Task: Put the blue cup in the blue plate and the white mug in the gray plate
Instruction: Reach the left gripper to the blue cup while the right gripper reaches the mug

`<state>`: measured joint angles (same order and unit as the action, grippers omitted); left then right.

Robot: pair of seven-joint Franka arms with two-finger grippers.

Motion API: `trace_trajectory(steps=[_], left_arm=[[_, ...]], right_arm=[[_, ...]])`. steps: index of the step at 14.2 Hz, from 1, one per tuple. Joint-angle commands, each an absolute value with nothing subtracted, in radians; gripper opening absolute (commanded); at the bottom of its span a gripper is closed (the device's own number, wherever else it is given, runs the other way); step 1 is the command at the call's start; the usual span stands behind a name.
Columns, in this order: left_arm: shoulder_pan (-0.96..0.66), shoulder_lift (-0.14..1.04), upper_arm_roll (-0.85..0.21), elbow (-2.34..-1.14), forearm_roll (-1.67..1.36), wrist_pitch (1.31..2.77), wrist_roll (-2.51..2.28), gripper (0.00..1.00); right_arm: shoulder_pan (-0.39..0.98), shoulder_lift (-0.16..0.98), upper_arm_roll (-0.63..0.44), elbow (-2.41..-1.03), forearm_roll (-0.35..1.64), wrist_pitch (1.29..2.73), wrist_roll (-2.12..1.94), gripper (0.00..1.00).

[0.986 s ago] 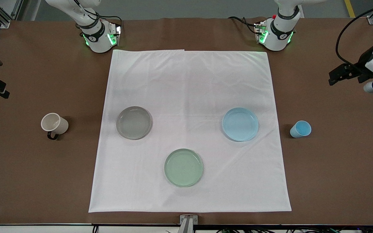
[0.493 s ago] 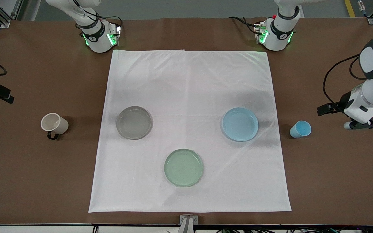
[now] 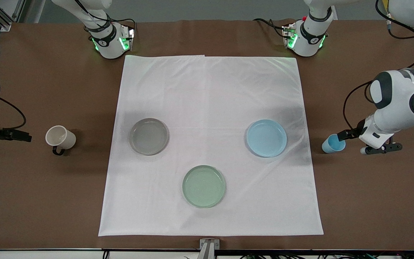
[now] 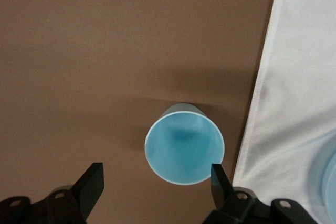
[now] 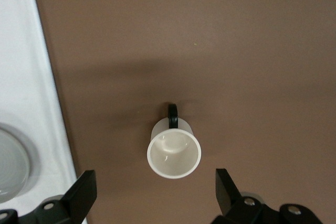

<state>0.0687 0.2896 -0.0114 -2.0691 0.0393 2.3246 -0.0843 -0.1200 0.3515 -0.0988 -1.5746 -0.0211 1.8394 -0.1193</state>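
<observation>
Left claw (image 4: 155, 184) spread wide — cup (image 4: 185, 144) upright just ahead of its tips, lower middle of frame. Right claw (image 5: 155, 190) wide too — mug (image 5: 174, 152) just ahead, untouched.

The front camera looks down from high across the table at both bases, while each wrist camera looks straight down from close above, the left on the blue cup (image 4: 185, 143), the right on the white mug (image 5: 174, 152), both also in front view.
</observation>
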Motion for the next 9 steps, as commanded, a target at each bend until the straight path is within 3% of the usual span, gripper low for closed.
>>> trace_trajectory(steps=[1, 4, 7, 8, 9], left_arm=[[0.074, 0.336, -0.012, -2.086, 0.043, 2.4, -0.074, 0.73], [0.074, 0.391, -0.012, -2.085, 0.044, 2.459, -0.074, 0.5], [0.072, 0.396, -0.014, -2.085, 0.044, 2.464, -0.074, 0.08], [0.072, 0.396, -0.014, -2.085, 0.044, 2.462, -0.075, 0.0], [0.072, 0.391, -0.014, -2.085, 0.044, 2.462, -0.075, 0.0]], right_arm=[[-0.152, 0.331, -0.087, -1.748, -0.02, 2.038, -0.193, 1.0], [-0.169, 0.363, -0.086, -1.856, -0.018, 2.215, -0.241, 1.0], [-0.183, 0.42, -0.084, -1.897, -0.017, 2.325, -0.242, 1.0], [-0.183, 0.442, -0.084, -1.899, -0.017, 2.335, -0.242, 1.0], [-0.184, 0.46, -0.083, -1.901, -0.017, 2.339, -0.242, 1.0]])
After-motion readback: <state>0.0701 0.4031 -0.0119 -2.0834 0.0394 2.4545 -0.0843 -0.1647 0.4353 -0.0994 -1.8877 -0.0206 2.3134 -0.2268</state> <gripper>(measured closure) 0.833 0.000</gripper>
